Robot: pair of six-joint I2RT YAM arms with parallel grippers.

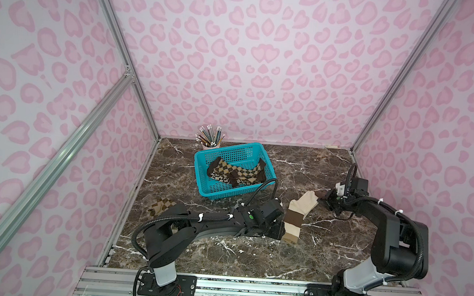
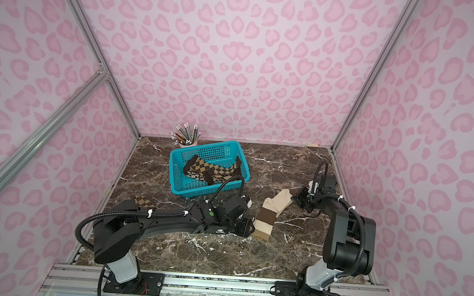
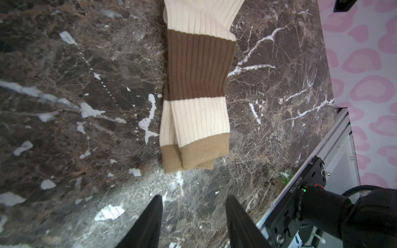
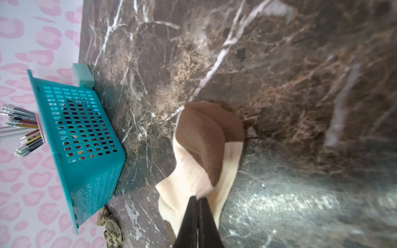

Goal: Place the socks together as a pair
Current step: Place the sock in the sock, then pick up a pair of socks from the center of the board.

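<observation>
Two cream ribbed socks (image 1: 297,214) with brown bands lie stacked on the marble table, seen in both top views (image 2: 269,212). The left wrist view shows their tan cuffs (image 3: 193,154) nearly aligned. My left gripper (image 3: 194,197) is open just short of the cuffs, with nothing between its fingers. My right gripper (image 4: 197,198) is shut on the cream fabric (image 4: 193,178) near the brown toes (image 4: 206,128). Brown-tan argyle socks (image 1: 236,171) lie in the teal basket (image 1: 200,163). An olive-beige check sock (image 1: 162,205) lies at the left, partly hidden by my left arm.
A cup of pencils (image 1: 210,141) stands behind the basket at the back wall. Pink patterned walls close in three sides. A metal rail (image 1: 248,282) runs along the front edge with both arm bases on it.
</observation>
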